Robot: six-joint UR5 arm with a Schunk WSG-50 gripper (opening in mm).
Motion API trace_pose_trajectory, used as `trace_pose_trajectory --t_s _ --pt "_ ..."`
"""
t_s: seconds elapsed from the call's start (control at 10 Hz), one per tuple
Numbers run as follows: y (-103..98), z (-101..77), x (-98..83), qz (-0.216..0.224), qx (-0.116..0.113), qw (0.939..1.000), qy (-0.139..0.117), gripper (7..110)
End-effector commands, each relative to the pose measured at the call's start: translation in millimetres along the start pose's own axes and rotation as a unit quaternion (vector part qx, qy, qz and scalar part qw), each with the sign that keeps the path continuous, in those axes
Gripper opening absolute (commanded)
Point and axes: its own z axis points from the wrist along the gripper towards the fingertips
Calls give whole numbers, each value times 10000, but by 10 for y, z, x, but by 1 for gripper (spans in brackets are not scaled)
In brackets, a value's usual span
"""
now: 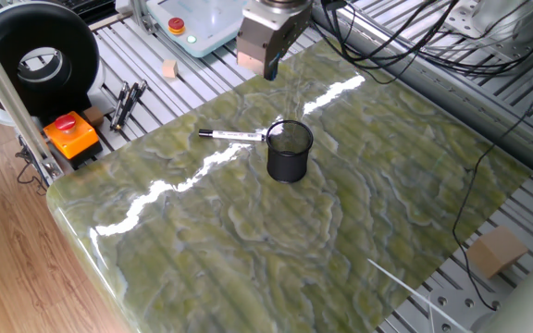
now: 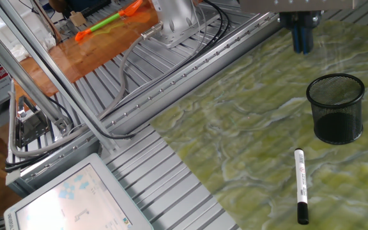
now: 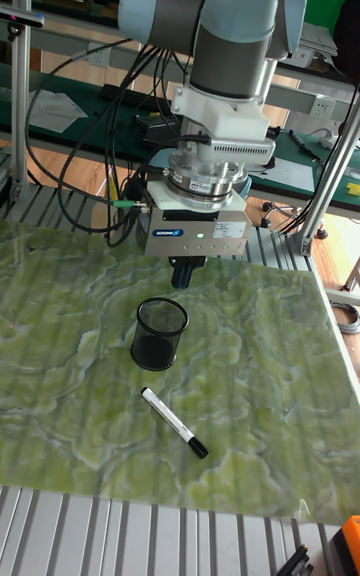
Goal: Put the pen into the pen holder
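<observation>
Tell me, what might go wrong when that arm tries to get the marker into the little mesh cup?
Three things, probably. The gripper is shut and empty, up near the table's far edge, so it must open before reaching the pen. The pen lies flat on the glossy table, so it may roll or slip from the fingers. The pen holder looks light and stands close to the pen; a careless approach or an off-centre drop could tip it.

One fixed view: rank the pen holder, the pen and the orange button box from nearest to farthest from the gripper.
Measured from the gripper:
1. Pen holder, just below it, mid-table.
2. Pen, lying left of the holder.
3. Orange button box, off the table's left edge.
</observation>
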Motion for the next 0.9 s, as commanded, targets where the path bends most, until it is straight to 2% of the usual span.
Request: trace_pose_trajectory --t_s 0.0,0.1,0.2,0.5,0.6,0.8 --pt "151 -38 134 -340 -252 9987 300 7" --pt "156 -64 105 -401 -178 9986 295 7" --pt "36 -76 84 -403 104 9987 289 7" --pt "-156 -66 219 -291 495 9968 561 7" --pt "-188 -60 164 -292 559 9970 454 7" --pt "-175 -35 100 -261 522 9978 315 7"
